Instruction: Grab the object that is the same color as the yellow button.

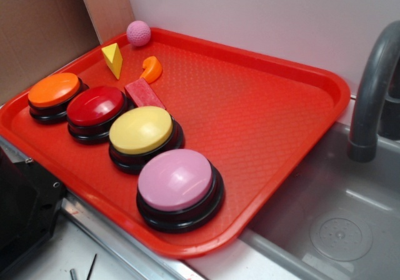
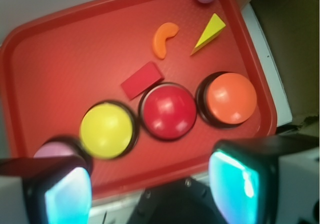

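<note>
Yellow wedge (image 1: 113,59) is the one small block of that colour, and it stands on the red tray (image 1: 262,124) close to the tray's far left corner. One pink ball (image 1: 139,33) lies in that same corner against the rim, near the wedge but apart from it. One orange curved piece (image 1: 151,69) lies just beside the wedge, toward the middle of the tray, and one flat red block (image 1: 144,94) lies next to it, with its end touching the red button.

Four round buttons on black bases stand in one row along the left edge of the tray: one orange button (image 1: 54,90), one red button (image 1: 95,105), one yellow button (image 1: 141,130) and one pink button (image 1: 175,180). The yellow button is third, between the red one and the pink one.

In the wrist view the claw (image 2: 147,189) hangs above the near edge of the tray with its two fingers (image 2: 235,184) spread wide and nothing between them. It is well apart from the wedge. One grey faucet (image 1: 374,92) stands over a sink (image 1: 337,230) at the right of the tray.
</note>
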Motion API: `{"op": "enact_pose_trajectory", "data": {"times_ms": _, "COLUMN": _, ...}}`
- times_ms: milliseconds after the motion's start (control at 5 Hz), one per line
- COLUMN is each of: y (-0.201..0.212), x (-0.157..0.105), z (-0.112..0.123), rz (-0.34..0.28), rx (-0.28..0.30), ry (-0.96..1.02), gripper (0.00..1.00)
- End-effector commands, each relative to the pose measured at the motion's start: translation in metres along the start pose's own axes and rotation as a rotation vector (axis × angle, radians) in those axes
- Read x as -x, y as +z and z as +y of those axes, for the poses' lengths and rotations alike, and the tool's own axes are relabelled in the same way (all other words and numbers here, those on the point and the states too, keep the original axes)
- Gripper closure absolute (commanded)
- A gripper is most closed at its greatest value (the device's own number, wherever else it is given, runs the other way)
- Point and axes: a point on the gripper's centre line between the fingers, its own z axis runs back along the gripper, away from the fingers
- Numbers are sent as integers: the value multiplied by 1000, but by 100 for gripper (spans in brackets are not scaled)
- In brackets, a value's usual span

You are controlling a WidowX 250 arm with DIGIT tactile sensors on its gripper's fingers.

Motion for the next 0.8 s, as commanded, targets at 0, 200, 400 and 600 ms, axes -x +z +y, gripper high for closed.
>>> {"op": "enact_pose_trajectory", "data": {"times_ms": 0, "y": -40, "x": -42, "z": 29, "rz": -39, "rx": -11, "ry": 260, "gripper": 0}}
{"op": "enact_pose_trajectory", "data": {"times_ms": 200, "y": -61, "x": -63, "z": 40, "rz": -82, "rx": -46, "ry": 365, "gripper": 0}}
{"op": "enact_pose_trajectory", "data": {"times_ms": 400, "y": -77, "x": -80, "z": 51, "rz": -85, "rx": -46, "ry": 422, "gripper": 0}}
{"op": "enact_pose_trajectory", "data": {"times_ms": 600, "y": -106, "x": -105, "z": 62, "rz": -86, "rx": -89, "ry": 523, "gripper": 0}}
